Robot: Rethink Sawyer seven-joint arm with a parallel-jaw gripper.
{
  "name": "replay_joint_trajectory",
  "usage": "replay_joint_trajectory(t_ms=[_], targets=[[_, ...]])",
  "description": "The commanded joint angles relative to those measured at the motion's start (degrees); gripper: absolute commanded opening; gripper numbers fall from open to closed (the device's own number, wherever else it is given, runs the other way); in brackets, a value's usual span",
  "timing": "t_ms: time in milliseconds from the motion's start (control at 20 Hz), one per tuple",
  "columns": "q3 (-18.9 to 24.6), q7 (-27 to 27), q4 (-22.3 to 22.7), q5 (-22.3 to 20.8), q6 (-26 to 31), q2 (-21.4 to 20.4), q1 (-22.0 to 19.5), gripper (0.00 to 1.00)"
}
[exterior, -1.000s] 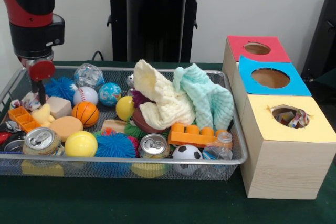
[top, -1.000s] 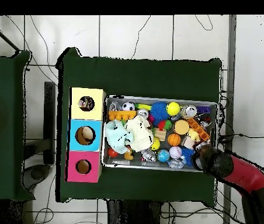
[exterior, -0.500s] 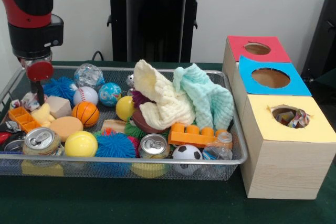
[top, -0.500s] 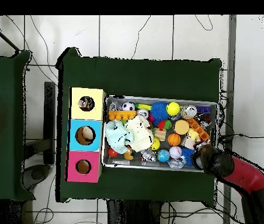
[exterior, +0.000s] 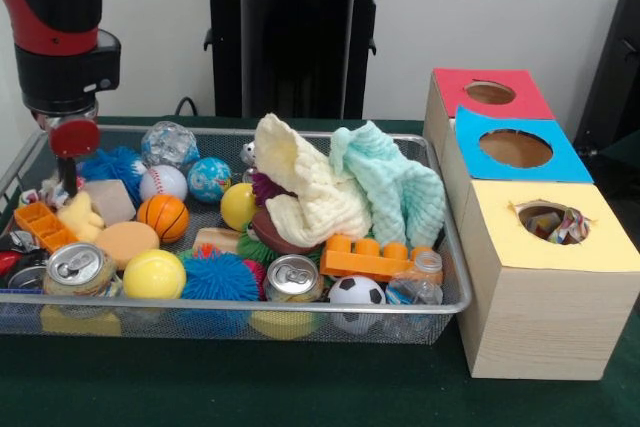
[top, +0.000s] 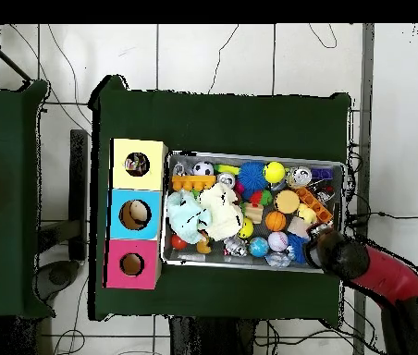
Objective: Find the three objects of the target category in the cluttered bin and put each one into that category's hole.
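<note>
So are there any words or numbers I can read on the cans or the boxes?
None can be read.
The silver cans show only their tops.
The yellow box, blue box and red box bear no writing.

You have one bin and three boxes. In the bin, count two cloths, two cans, two blue spiky balls, two orange bricks, and one soccer ball.
</note>
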Motion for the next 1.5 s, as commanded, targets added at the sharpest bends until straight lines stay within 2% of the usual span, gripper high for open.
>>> replay_joint_trajectory(t_ms=[50, 500, 700, 850, 950, 1050, 1250, 1500], targets=[[1.59, 3.89, -1.84, -0.22, -4.31, 8.96, 0.43, 0.00], [1.44, 3.17, -1.52, 0.03, -4.37, 8.66, 0.67, 0.00], [-0.83, 7.04, -1.05, 1.85, -6.12, 7.81, 2.76, 0.00], [0.26, 5.82, -0.65, 2.86, -3.69, 4.82, 3.22, 0.00], [1.28, 5.55, 1.57, 3.60, -1.90, 0.72, 4.40, 0.00], [1.80, 5.09, 3.30, 4.68, 1.70, -3.33, 5.74, 0.00], [4.68, 1.79, 4.84, 7.27, 8.88, -9.44, 5.74, 0.00], [3.87, -0.26, 2.26, 8.16, 14.10, -15.87, 8.88, 0.00]])
